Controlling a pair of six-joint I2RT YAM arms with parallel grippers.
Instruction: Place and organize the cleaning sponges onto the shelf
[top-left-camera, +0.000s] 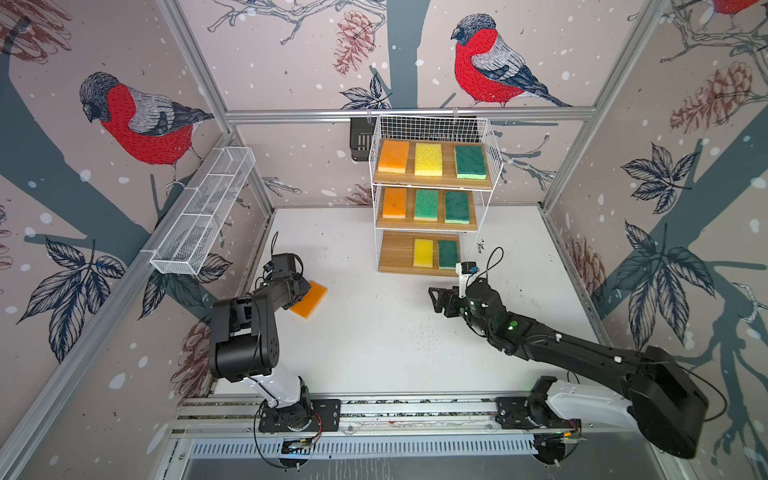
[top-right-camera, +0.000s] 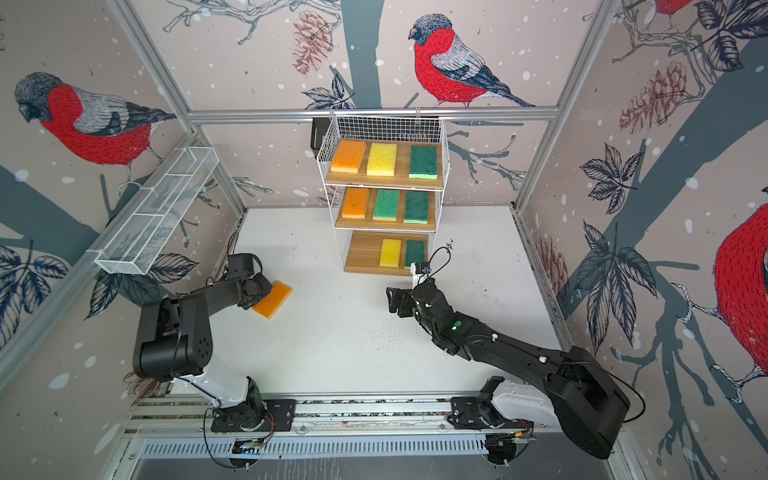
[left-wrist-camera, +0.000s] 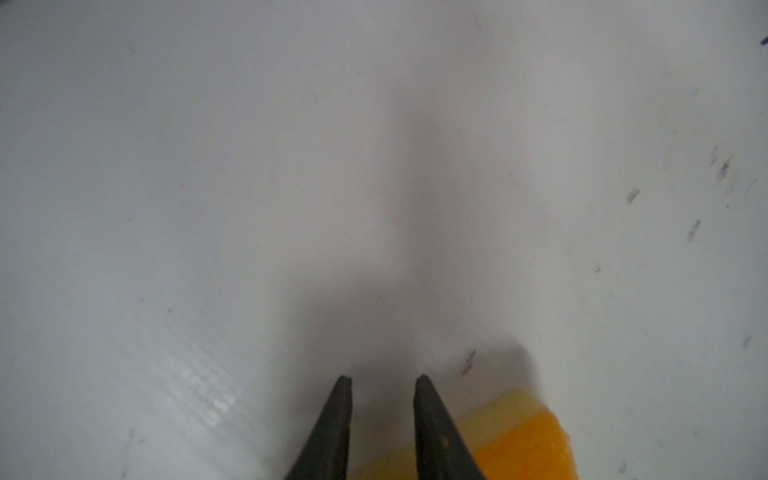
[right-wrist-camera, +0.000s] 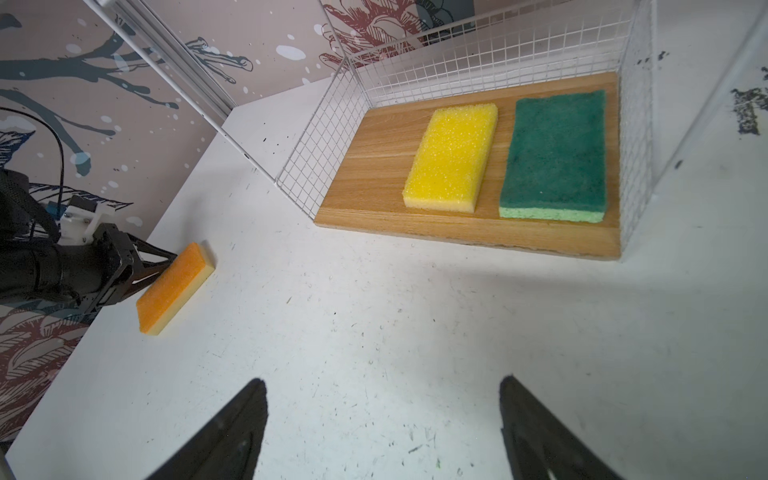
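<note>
One orange sponge (top-left-camera: 313, 301) lay on the table (top-left-camera: 374, 353) at centre-left of a top view, long axis slanting lower left to upper right; the left gripper (top-left-camera: 306, 291) touched its left edge, jaws narrowly apart, grip impossible to tell. Eight other sponges (top-left-camera: 428, 160) sat on the shelf (top-left-camera: 432, 124) at upper centre, long axes up-frame, the bottom board (top-left-camera: 395, 253) likely keeping its bare left end for the ninth; right of centre, the right gripper (top-left-camera: 434, 299) hung wide open, empty.

Overhead stereo pair, two wrist close-ups
</note>
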